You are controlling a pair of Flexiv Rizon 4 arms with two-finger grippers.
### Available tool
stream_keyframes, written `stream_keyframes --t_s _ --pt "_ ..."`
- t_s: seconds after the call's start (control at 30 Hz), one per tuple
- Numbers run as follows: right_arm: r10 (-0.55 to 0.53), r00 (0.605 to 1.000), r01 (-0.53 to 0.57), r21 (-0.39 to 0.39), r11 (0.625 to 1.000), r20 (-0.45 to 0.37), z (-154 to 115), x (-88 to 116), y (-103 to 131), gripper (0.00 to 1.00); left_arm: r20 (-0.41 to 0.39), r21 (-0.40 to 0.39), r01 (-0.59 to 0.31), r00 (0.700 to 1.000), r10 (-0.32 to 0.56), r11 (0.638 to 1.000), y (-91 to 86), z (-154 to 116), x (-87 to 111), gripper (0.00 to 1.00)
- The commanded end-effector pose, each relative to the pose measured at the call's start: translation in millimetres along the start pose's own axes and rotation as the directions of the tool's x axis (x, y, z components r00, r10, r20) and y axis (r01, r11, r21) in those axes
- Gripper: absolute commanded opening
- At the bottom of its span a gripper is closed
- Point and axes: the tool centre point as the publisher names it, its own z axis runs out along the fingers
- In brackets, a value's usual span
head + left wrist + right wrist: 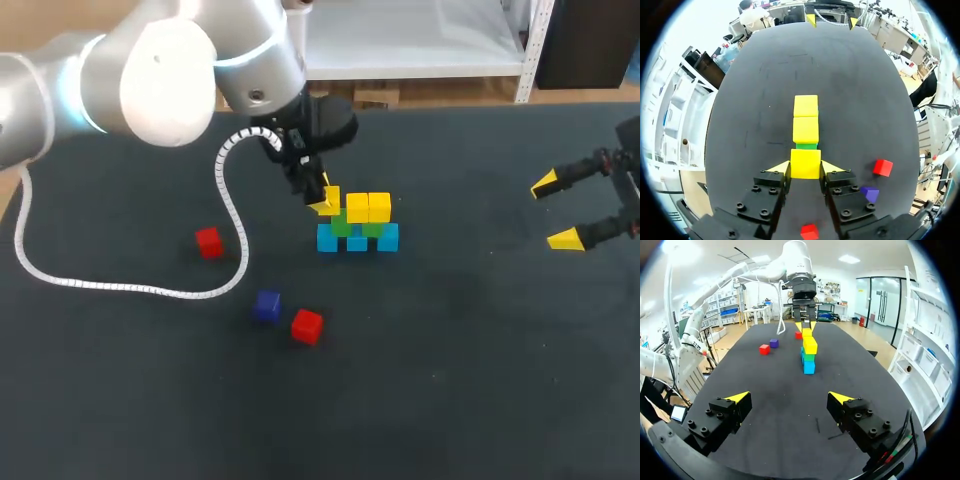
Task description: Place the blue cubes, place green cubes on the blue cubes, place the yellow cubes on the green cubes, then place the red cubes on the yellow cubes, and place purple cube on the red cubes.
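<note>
Left claw: my left claw (pixel 805 168) is clenched on a yellow cube (pixel 805 161), one yellow tip flat on each side face.
Where it is: the cube sits between my fingers at the near end of the stack, in line with the two placed yellow cubes (pixel 805 129) ahead. A green cube (pixel 806 146) peeps out just ahead and below. I cannot tell whether it is seated or a hair above.
Stack: blue cubes (pixel 357 243) at the base, green cubes (pixel 343 226) on them, yellows on top.
Handling: I judge it small, light and rigid, with smooth faces that could slide. Flat opposite sides at mid-height are the place to pinch. The stack is loose, so a nudge could shift it.
Around: a red cube (pixel 883 167) and the purple cube (pixel 869 193) lie off to one side of my claw, well apart from the stack. Another red cube (pixel 809 232) lies under my wrist.
In the way: the next yellow cube is right ahead, so any push forward risks the row. My fingers look free to spread sideways.
Cable: a white ribbed cable (pixel 225 210) hangs in a loop from my left arm, above the worktop (pixel 450 380).
Right claw: my right claw (pixel 790 400) is released and empty, well back, with the stack straight ahead.
</note>
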Motion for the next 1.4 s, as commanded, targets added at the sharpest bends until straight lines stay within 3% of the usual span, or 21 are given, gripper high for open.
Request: stream_keyframes --t_s 0.03,1.4 --pt "-0.001 1.0 0.001 -0.001 1.0 0.002 0.5 0.5 -0.7 1.0 -0.003 0.013 -0.003 1.0 0.003 1.0 4.7 1.9 -2.7 0.0" --pt "-0.001 1.0 0.001 -0.001 1.0 0.002 0.5 0.5 -0.7 1.0 0.008 0.043 0.021 1.0 -0.021 0.999 4.6 9.9 1.1 0.0"
